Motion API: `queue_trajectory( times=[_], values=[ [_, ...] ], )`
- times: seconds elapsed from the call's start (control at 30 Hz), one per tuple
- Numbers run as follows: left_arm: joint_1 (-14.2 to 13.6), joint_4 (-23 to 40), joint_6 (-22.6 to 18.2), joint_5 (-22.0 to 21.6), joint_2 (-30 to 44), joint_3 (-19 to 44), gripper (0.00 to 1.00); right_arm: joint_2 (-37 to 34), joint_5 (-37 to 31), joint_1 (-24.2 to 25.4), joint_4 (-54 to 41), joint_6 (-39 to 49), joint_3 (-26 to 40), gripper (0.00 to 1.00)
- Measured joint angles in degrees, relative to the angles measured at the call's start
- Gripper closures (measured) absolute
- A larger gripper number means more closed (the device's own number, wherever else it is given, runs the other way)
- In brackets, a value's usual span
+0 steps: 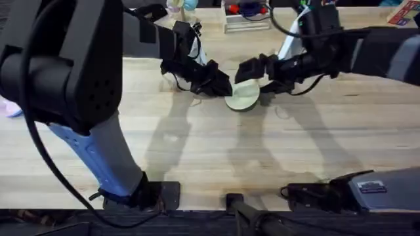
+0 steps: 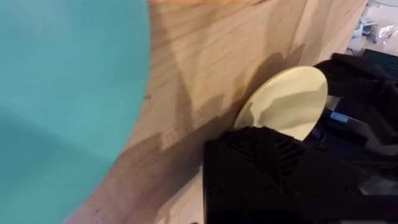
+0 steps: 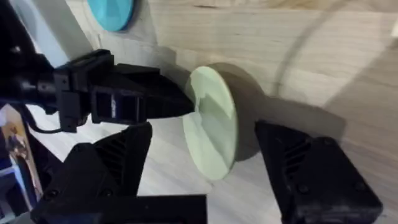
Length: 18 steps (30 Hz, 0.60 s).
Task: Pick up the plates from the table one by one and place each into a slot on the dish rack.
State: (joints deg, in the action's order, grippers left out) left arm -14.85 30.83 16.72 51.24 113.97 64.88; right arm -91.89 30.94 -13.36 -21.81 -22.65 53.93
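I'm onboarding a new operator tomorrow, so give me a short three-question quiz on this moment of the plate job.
1. What does the sky-blue plate rest on?
2. True or false: the right hand is shut.
3. Which plate is between the left hand and the right hand? A) the sky-blue plate B) the cream-yellow plate C) a red plate

Key:
1. The table.
2. False. Its fingers stand wide apart, one on each side of the cream-yellow plate.
3. B.

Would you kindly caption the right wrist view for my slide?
Both tools meet at the tilted cream plate above the table; the blue plate lies beyond.
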Motion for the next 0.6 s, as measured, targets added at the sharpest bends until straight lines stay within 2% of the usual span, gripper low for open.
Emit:
queue_trajectory(
  times=[0.23,0.43,0.53,0.6],
  values=[
    [0.0,0.0,0.0,0.0,0.0,0.0,0.96,-3.0,0.2,-1.3,0.7,-2.3,0.0,0.016],
    [0.0,0.0,0.0,0.0,0.0,0.0,0.96,-3.0,0.2,-1.3,0.7,-2.7,0.0,0.078],
    [0.0,0.0,0.0,0.0,0.0,0.0,0.96,-3.0,0.2,-1.3,0.7,-2.9,0.0,0.145],
    [0.0,0.0,0.0,0.0,0.0,0.0,0.96,-3.0,0.2,-1.3,0.7,-2.9,0.0,0.231]
  ],
)
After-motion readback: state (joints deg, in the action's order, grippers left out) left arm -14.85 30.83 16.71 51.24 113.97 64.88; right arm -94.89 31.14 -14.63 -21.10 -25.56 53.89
